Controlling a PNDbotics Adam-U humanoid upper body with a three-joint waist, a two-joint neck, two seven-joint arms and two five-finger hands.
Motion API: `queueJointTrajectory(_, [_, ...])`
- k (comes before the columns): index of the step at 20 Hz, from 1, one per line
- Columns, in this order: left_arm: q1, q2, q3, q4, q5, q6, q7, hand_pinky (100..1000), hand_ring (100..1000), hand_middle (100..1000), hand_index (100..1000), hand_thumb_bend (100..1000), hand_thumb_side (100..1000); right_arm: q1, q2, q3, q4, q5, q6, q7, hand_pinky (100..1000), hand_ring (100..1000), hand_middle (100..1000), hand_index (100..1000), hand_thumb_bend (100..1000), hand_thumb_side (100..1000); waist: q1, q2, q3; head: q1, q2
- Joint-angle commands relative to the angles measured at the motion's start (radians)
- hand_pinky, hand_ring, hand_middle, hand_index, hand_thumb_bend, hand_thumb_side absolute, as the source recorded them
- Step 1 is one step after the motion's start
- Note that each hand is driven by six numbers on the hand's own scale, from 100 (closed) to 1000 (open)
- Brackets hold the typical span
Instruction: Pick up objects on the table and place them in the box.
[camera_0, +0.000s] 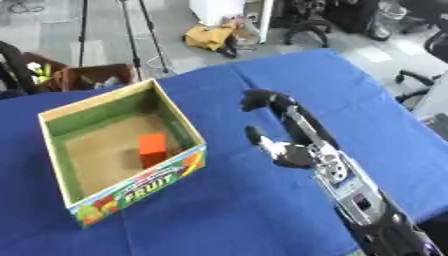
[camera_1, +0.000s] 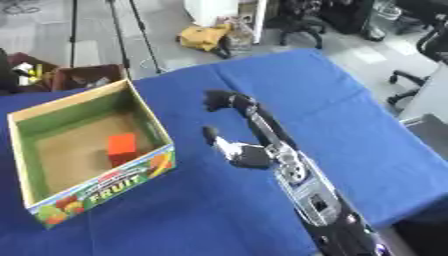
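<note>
Your right hand (camera_0: 293, 145) hung over the blue table (camera_0: 262, 200), fingers spread, empty; an orange block (camera_0: 152, 149) lay inside the box (camera_0: 131, 192); next, seemingly, you needed another object.

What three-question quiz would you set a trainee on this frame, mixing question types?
1. True or false: the orange block lies inside the box.
2. Which hand reaches over the blue table? A) left B) right
3. Fill in: the hand holds ____.

Key: 1 true; 2 B; 3 nothing. Its fingers are stretched out with the tips bent, above the cloth beside the box.
</note>
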Motion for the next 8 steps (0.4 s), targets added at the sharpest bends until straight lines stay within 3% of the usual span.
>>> queueJointTrajectory(1, [-0.004,0.003,0.008,-0.016,-0.005,0.0,0.002,554,742,479,621,409,839,0.01,0.004,-0.027,-0.061,-0.063,0.056,0.031,915,731,713,875,229,545,0.002,-0.012,-0.006,0.0,-0.003])
queueJointTrajectory(8, [0.0,0.002,0.008,-0.016,-0.004,-0.002,0.004,561,743,478,619,405,837,0.044,0.031,-0.059,-0.112,-0.186,0.179,0.101,903,702,675,850,193,520,0.006,-0.012,-0.012,0.002,0.004])
